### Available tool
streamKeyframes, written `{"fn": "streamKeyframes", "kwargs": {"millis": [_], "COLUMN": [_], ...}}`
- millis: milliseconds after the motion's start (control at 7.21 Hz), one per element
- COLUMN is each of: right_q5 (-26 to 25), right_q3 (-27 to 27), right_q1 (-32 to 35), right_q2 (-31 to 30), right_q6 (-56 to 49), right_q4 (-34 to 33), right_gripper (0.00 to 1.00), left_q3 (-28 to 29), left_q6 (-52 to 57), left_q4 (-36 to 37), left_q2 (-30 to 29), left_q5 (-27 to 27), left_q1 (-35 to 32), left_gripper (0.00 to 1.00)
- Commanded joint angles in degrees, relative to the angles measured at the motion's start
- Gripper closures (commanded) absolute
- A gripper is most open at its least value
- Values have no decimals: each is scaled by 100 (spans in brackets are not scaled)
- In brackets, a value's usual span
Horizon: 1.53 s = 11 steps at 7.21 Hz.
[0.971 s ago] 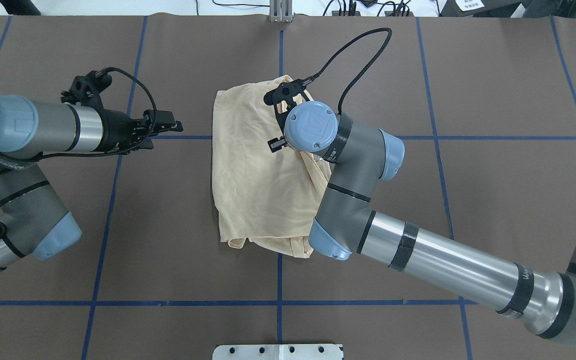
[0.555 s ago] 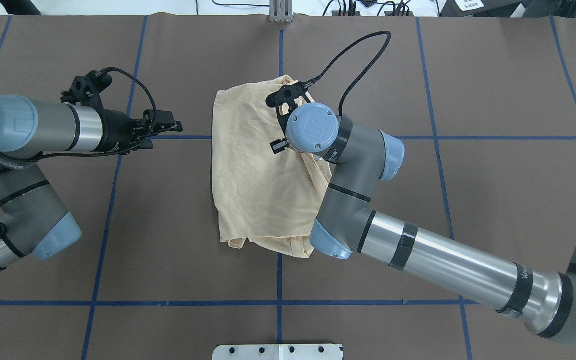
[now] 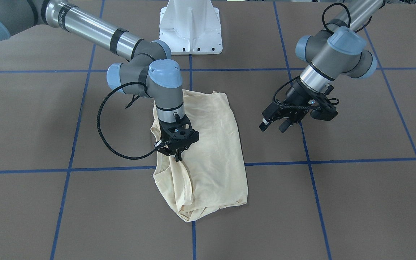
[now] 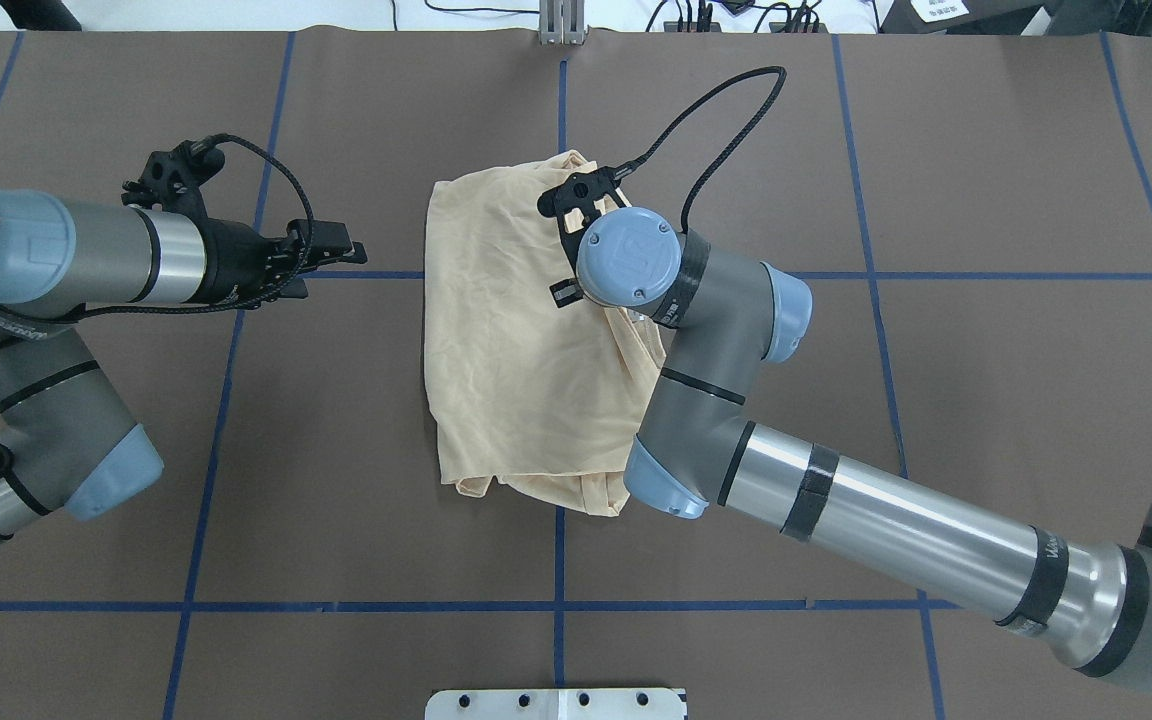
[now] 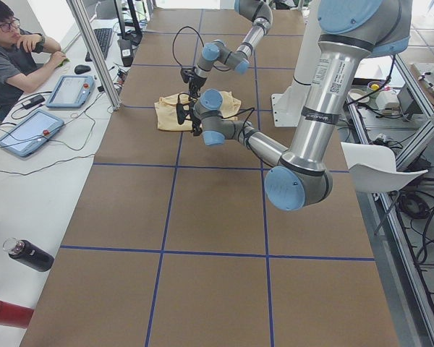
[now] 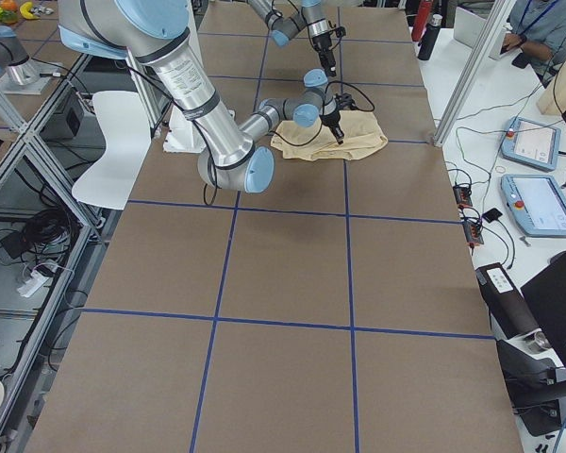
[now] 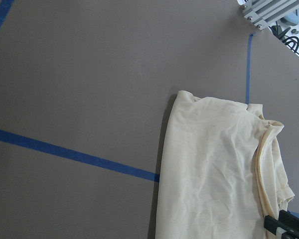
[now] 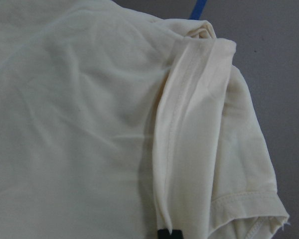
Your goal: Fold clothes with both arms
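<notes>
— What's on your screen?

— I see the brown paper-covered table [image 4: 986,150] with its blue tape grid. The grey-and-silver right arm [image 4: 886,510] comes in from the lower right of the overhead view and bends over the middle. The grey-and-silver left arm [image 4: 56,250] sits at the left edge.

— And the garment?

— The pale cream-yellow thin shirt [image 4: 506,350] lies folded into a rough rectangle at the centre of the frame, rumpled along its right side.

— Grippers?

— My black right gripper [image 3: 176,156] points down, fingers pinched together on a raised fold of the shirt. My black left gripper [image 3: 274,126] hangs above bare table beside the shirt, fingers apart, clear of the cloth.
</notes>
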Motion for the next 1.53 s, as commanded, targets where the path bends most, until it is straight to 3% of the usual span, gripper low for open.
{"fn": "streamKeyframes", "kwargs": {"millis": [0,277,555,693,832,971,1387], "right_q5": [5,49,487,498,489,480,445], "right_q3": [34,130,585,658,693,746,694], "right_q1": [9,210,544,571,580,589,800], "right_q2": [-46,-212,-913,-1047,-1066,-1040,-690], "right_q6": [23,14,-91,-83,-74,-22,-65], "right_q4": [7,7,24,24,24,24,-2], "right_gripper": [100,100,100,87,17,0,0], "left_q3": [-1,-1,17,25,26,34,104], "left_q6": [0,0,-61,-61,-61,-61,0], "left_q4": [6,7,7,7,7,7,-28], "left_q2": [-12,-12,-56,-56,-56,-56,-47], "left_q5": [0,8,17,17,17,17,17], "left_q1": [1,1,1,1,1,1,1], "left_gripper": [0,0,0,0,0,0,0]}}
